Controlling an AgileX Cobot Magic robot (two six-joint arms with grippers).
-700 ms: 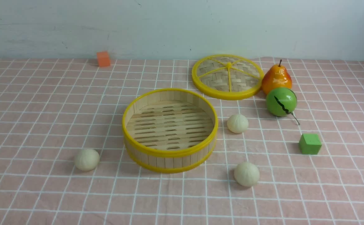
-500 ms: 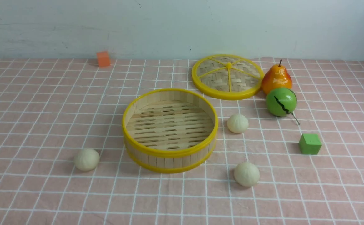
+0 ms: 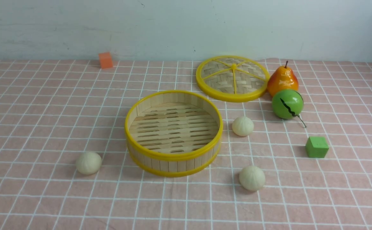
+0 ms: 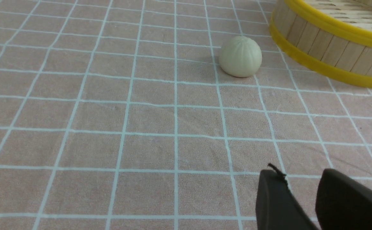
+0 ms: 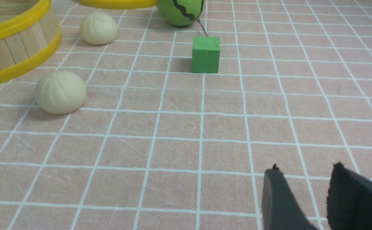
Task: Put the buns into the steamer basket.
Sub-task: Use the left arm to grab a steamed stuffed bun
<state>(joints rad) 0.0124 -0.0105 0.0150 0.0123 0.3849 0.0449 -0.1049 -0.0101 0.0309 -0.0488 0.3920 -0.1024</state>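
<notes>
Your left gripper (image 4: 301, 175): jaws parted, nothing between them, low over the table (image 4: 77, 127). Left bun (image 4: 240, 56) sits ahead of it, well apart, on the checked cloth. The steamer basket (image 4: 326, 48) stands just beyond that bun, toward the robot's right, not touching it. Your right gripper (image 5: 306, 169): also released, holding nothing. Near bun (image 5: 60, 92) lies ahead of it and off toward the robot's left, close to the basket wall but clear of it. Far bun (image 5: 98, 28) lies further out from this gripper, also beside the basket. Green cube (image 5: 206, 54) stands ahead of the right gripper, with the green ball (image 5: 179, 11) just past it. All three buns rest on the table outside the basket.
</notes>
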